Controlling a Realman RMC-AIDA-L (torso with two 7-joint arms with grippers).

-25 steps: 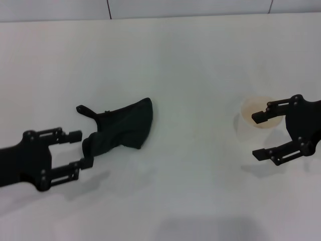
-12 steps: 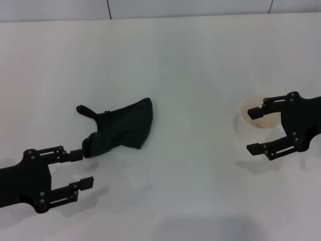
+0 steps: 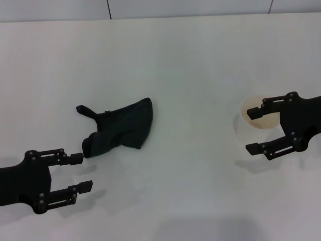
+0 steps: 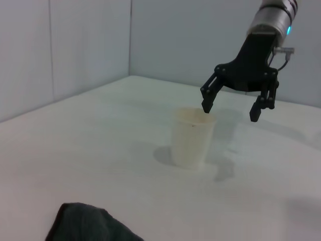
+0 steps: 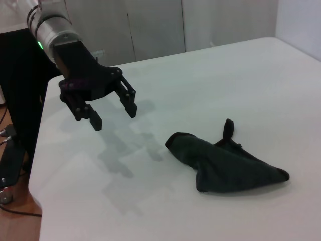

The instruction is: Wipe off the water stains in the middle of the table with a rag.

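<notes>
The black rag [image 3: 123,128] lies crumpled on the white table [image 3: 190,60], left of the middle, with its thin strap pointing left. It also shows in the right wrist view [image 5: 225,163] and at the edge of the left wrist view [image 4: 85,223]. My left gripper [image 3: 83,172] is open and empty, just in front of the rag's near end and apart from it; the right wrist view shows it too [image 5: 113,116]. My right gripper [image 3: 251,131] is open and empty at the right. No orange-brown water stain shows on the tabletop.
A pale translucent cup [image 3: 256,119] stands upright on the table at the right. My right gripper [image 4: 230,113] hovers beside it at about rim height without holding it. A wall runs along the table's far edge [image 3: 150,10].
My left gripper has drawn back from the rag's near end toward the table's front edge. My right gripper has shifted slightly left, by the cup. The rag has not moved.
</notes>
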